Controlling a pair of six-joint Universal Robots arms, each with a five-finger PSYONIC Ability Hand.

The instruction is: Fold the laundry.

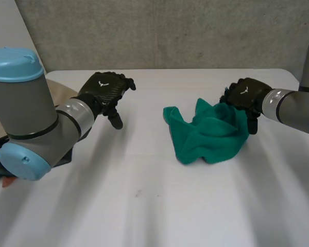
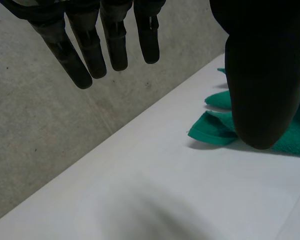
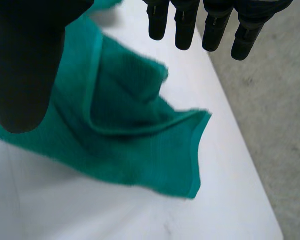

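The towel (image 1: 208, 136) was fuzzy, matt cloth; the table (image 1: 144, 195) smooth and matt; the wall (image 1: 170, 31) rough concrete; the left hand (image 1: 105, 88) faintly glossy weave.

white table (image 1: 144, 216), matte top, one small dark speck (image 1: 138, 194) near the front. grey concrete wall (image 1: 170, 31) right behind the far edge, mottled with a few small pits, same wall in left wrist view.

Surface (image 1: 144, 206): fills the lower frame of the head view, with the wall (image 1: 170, 31) behind it along the top.
Cloth (image 1: 208, 134): bunched on the surface, right of centre.
Right hand (image 1: 244, 95): upper right, at the cloth's far right edge.
Left hand (image 1: 105, 90): upper left, well apart from the cloth.
Heap of fabric (image 1: 62, 88): far left edge, behind the left arm (image 1: 36, 118).
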